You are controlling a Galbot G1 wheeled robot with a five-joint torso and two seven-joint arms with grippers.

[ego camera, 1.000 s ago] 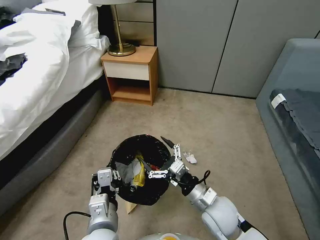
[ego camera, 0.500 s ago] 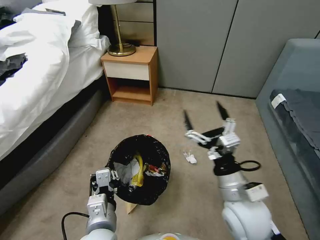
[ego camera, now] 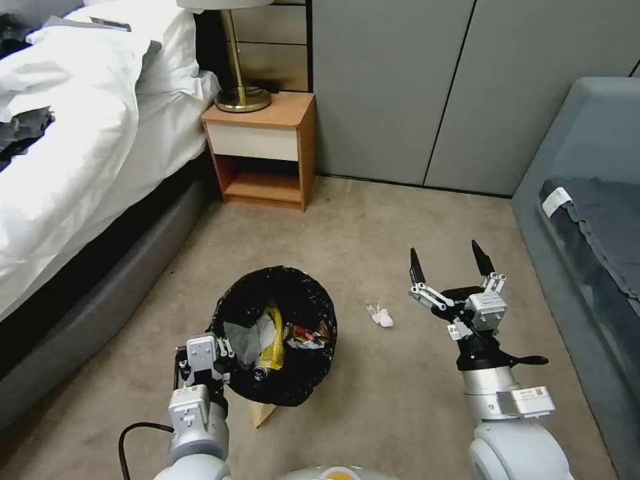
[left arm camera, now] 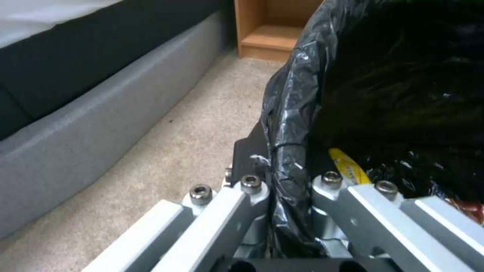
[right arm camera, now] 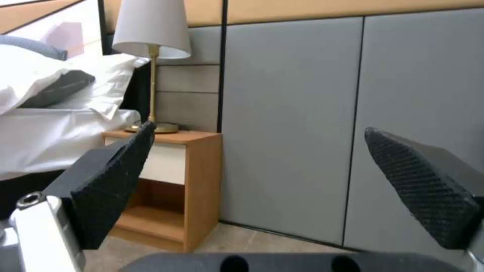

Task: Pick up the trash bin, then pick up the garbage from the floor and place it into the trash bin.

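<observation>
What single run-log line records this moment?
left gripper: shut on trash bin rim | right gripper: open, empty, raised | crumpled tissue: on floor beside bin

The left pincer (ego camera: pixel 223 350) is low and clamped, one finger either side of a rim. The right pincer (ego camera: pixel 448 263) is raised, fingers spread wide, pointing forward.

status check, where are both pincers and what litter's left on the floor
Left pincer shut on trash bin rim. Right pincer open, empty, raised beyond the white tissue on the carpet. Brown paper beside the bin. Path clear.
</observation>
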